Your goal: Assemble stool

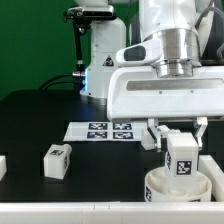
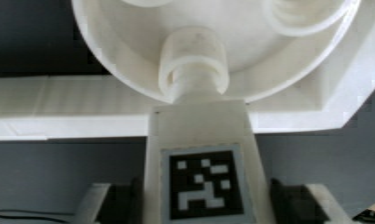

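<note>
Upright leg (image 1: 182,162) gripped in claw (image 1: 181,142), lower end inside round seat (image 1: 158,189)

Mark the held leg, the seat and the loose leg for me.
held leg (image 1: 182,163): exterior view, on its tagged face.
seat (image 1: 172,195): exterior view, on its front wall.
loose leg (image 1: 56,162): exterior view, on the middle of the block.

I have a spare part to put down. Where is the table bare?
Bare black table lies between the loose leg and the seat, in front of the marker board. Crowded at the exterior view's right: the gripper clamps the held leg over the seat.
</note>
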You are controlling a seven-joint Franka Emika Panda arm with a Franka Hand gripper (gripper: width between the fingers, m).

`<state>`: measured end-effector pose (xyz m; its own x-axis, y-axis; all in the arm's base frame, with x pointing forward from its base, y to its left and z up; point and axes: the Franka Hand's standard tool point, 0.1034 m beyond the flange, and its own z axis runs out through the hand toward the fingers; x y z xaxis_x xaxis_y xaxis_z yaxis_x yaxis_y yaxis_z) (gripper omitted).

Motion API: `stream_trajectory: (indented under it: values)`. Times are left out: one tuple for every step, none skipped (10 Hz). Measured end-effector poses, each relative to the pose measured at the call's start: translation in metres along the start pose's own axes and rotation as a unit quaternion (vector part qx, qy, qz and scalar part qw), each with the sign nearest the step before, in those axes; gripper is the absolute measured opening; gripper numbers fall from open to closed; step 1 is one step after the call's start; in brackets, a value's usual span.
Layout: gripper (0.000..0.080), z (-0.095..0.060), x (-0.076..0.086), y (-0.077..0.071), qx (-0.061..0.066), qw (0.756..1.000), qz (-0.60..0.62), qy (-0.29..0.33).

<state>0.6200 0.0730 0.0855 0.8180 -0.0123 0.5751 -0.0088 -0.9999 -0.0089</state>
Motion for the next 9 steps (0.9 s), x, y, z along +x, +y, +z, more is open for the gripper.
stream_trajectory:
  values:
    - [0.0338, 0.0022, -0.0034, -0.0017, 0.001, 1.0, -0.001, -0.002]
    - [0.0338, 0.0034, -0.0069, -0.002, 0.001, 1.0, -0.002, -0.003]
    - [0.0338, 0.0045, -0.0106, -0.0005, 0.0, 1.0, -0.002, -0.007]
    - [0.0338, 0.0046, -0.0105, 0.0009, -0.001, 1.0, -0.002, -0.007]
    - [0.0338, 0.0047, -0.0105, 0.0017, -0.001, 1.0, -0.001, -0.007]
    - [0.0338, 0.0048, -0.0103, 0.0015, -0.001, 1.0, -0.001, -0.008]
    - [0.0338, 0.0052, -0.0111, 0.0015, -0.001, 1.0, -0.002, -0.01]
    - [0.0536, 0.0053, -0.0115, 0.0015, -0.001, 1.0, -0.002, -0.011]
    - [0.0621, 0.0064, -0.0129, 0.0005, 0.0, 0.999, 0.008, -0.031]
